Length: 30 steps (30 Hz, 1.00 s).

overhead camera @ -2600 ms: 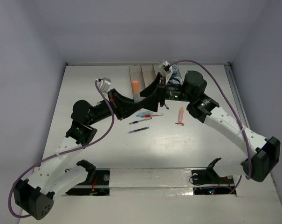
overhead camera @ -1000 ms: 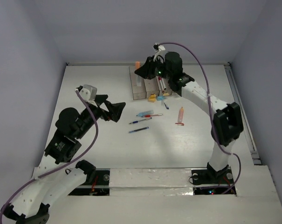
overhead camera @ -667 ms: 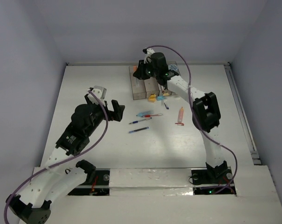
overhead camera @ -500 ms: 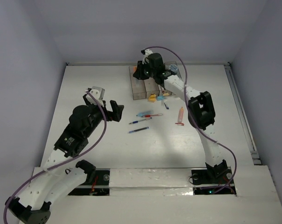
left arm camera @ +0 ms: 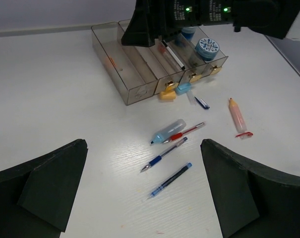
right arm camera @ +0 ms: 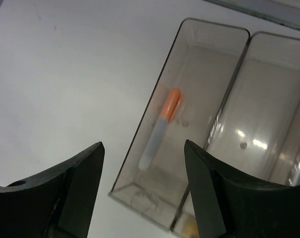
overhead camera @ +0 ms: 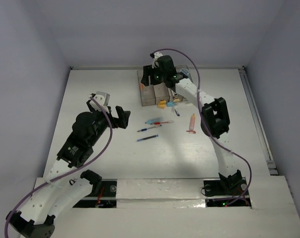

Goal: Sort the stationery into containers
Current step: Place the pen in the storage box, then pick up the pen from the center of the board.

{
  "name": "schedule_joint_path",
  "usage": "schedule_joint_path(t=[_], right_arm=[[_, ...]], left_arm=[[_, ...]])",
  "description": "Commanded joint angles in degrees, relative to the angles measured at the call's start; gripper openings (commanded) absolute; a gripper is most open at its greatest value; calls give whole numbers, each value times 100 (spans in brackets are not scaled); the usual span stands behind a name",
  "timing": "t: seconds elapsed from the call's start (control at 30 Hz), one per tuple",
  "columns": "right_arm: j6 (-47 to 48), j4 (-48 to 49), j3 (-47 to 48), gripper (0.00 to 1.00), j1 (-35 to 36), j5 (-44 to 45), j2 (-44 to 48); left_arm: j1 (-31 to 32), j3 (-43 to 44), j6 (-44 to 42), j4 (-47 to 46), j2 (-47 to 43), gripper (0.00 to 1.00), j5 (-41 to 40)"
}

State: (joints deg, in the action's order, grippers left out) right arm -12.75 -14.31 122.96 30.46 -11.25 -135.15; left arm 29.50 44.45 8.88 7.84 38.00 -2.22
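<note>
The containers (overhead camera: 155,92) are a row of translucent bins at the back. My right gripper (right arm camera: 144,161) hangs open over the leftmost bin (right arm camera: 199,74). An orange-capped stick (right arm camera: 162,128) lies loose on that bin's floor, also in the top view (overhead camera: 142,87). A black-white pen (left arm camera: 173,54) and a blue-white roll (left arm camera: 208,47) lie in bins further right. Loose on the table are a light-blue marker (left arm camera: 168,131), a red pen (left arm camera: 188,132), two blue pens (left arm camera: 164,154) (left arm camera: 171,179) and a pink stick (left arm camera: 236,114). My left gripper (left arm camera: 145,191) is open above the near table, holding nothing.
Yellow erasers (left arm camera: 167,95) and a blue one (left arm camera: 183,88) lie against the bins' front ends, with a small blue cap (left arm camera: 202,102) beside them. The right arm (overhead camera: 209,111) stretches along the table's right half. Walls close in the back and sides.
My right gripper came down over the leftmost bin and opened, and the orange-capped stick now lies in that bin. The left arm turned and opened.
</note>
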Motion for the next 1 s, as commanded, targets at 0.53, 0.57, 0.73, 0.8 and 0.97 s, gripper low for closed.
schedule_joint_path(t=[0.53,0.57,0.73,0.8,0.97], right_arm=[[-913,-301,-7012,32,-839,2119,5543],[-887,-292,-7074,35,-840,1961,5561],[17,542,-7093,43,-630,-568,5202],[719,465,-6707,43,-156,-572,4937],[1494,446,-5802,47,250,-352,4033]], left_arm=[[-40,3,-1,-318,-144,99,387],[-40,-6,8,-318,-161,99,389],[-40,-15,17,-327,-205,99,389],[-40,-15,17,-318,-205,99,363],[-40,-15,8,-300,-231,99,292]])
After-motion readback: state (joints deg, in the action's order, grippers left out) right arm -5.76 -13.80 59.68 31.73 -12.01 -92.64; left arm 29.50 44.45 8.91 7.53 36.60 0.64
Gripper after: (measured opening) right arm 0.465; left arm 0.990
